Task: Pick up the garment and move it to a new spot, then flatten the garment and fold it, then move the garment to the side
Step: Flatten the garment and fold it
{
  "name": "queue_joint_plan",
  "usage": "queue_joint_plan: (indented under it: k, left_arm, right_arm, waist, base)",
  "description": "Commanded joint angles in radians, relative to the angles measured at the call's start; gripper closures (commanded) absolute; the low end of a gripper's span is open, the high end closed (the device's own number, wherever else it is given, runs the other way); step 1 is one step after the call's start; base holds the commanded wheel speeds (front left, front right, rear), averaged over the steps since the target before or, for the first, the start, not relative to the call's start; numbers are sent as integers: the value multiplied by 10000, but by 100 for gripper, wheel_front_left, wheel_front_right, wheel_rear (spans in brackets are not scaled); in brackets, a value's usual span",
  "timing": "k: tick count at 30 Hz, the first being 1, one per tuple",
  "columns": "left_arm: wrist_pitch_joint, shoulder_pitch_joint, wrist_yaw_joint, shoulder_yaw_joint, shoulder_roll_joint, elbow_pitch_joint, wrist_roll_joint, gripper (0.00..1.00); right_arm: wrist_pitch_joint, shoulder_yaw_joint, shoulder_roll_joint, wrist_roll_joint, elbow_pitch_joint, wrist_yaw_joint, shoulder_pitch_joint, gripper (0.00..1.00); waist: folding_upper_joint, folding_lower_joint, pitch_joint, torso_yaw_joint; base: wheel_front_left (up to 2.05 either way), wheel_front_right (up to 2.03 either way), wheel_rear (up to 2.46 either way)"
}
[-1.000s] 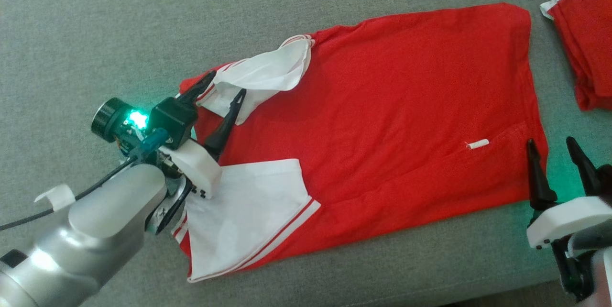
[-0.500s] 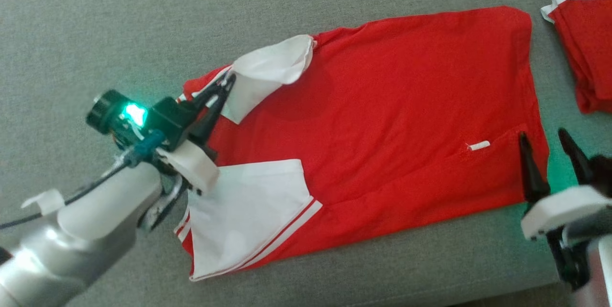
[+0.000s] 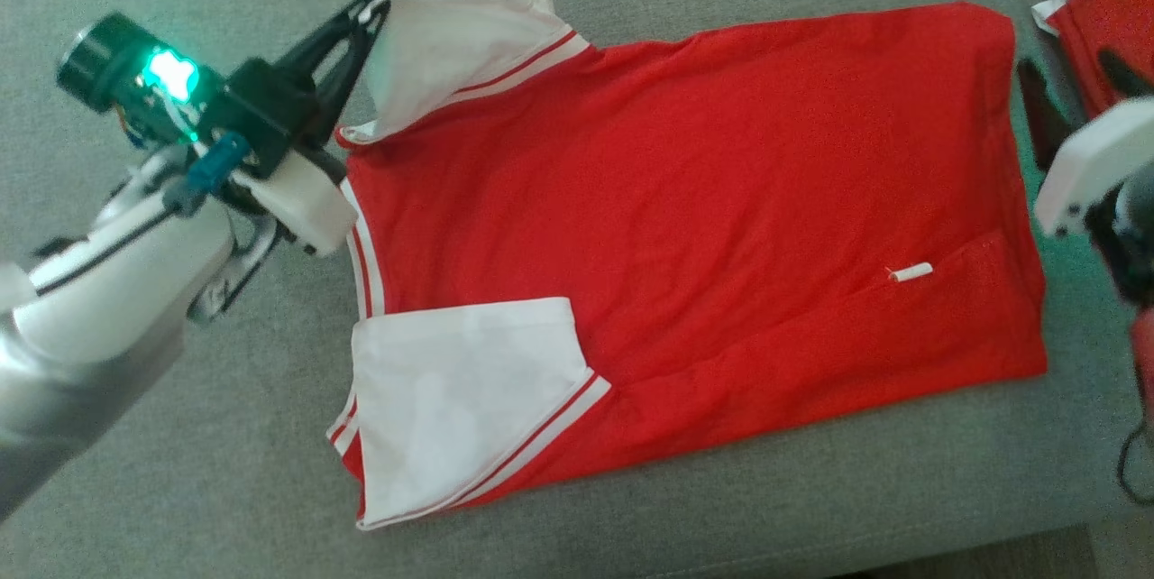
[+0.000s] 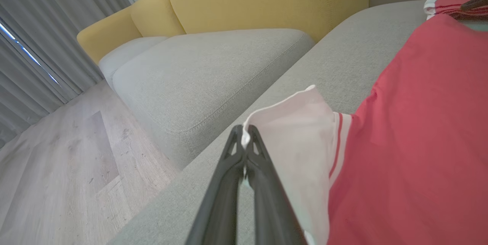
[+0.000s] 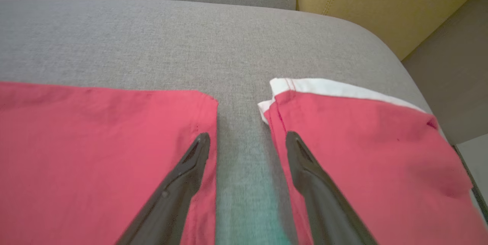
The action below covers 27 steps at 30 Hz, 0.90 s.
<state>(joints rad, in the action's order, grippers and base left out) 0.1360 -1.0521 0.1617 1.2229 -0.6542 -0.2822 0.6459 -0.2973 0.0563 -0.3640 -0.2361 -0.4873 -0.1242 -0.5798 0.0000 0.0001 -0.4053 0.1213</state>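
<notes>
- The red shirt [image 3: 685, 200] lies spread on the grey sofa [image 3: 631, 507], collar end to the left and hem to the right.
- The left hand [image 3: 365, 15] is closed tight, its two fingers pinching the corner of the far sleeve [image 3: 451, 38].
- That white sleeve is pulled out toward the far left, away from the body of the shirt, with its red-striped cuff edge showing.
- In the left wrist view the left hand [image 4: 244, 132] shows the fingertips pressed together on the sleeve's edge.
- The near sleeve [image 3: 460, 399], also white, lies folded over the shirt's near left part.
- A small white tag [image 3: 911, 272] sits on the red cloth near the hem.
- The right hand [image 3: 1073, 78] is wide open and holds nothing.
- In the right wrist view the right hand [image 5: 248, 138] hangs over the grey strip between the shirt's hem and a second red garment [image 5: 362, 142]; one finger is over each cloth's edge.
- That second garment lies at the far right of the sofa, just beside the shirt and apart from it.
- A yellow backrest [image 4: 267, 0] stands behind the sofa.
</notes>
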Motion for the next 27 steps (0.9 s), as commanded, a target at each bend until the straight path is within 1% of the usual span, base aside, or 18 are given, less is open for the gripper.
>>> queue_joint_plan:
  k: [1, 7, 8, 11, 16, 23, 27]
  left_arm:
    - [-61, -602, -62, -483, -383, 62, -72, 100]
    - [-145, -897, -270, -406, -273, -148, -139, 100]
    - [-145, -897, -270, -406, -273, -148, -139, 100]
    - [-189, -979, -345, -363, -236, -214, -152, 100]
    - [-194, -1036, -439, -305, -184, -299, -148, 100]
    - [-183, -1055, -500, -236, -121, -371, -136, 100]
    - [-189, -1074, -551, -199, -78, -405, -120, 100]
  right_arm:
    - [-17, 276, -245, 104, -215, -65, -542, 0]
    - [310, 904, -207, 429, -2089, -65, -1993, 0]
    - [310, 904, -207, 429, -2089, -65, -1993, 0]
    - [578, 1278, -219, 730, -2916, -65, -2491, 0]
    - [1011, 1781, -137, 721, -4136, -65, -3100, 0]
    - [1515, 2686, -87, 742, -5157, -65, -3695, 0]
    - [1607, 3513, -169, 771, -5509, -65, -3983, 0]
  waist:
    - [0, -1, -46, -50]
    - [0, -1, -123, -158]
    - [0, -1, -123, -158]
    - [0, -1, -170, -229]
    - [0, -1, -194, -358]
    - [0, -1, -165, -478]
    - [0, -1, -175, -538]
  base:
    - [0, 0, 0]
    - [0, 0, 0]
    - [0, 0, 0]
    - [0, 0, 0]
    - [0, 0, 0]
    - [0, 0, 0]
    - [0, 0, 0]
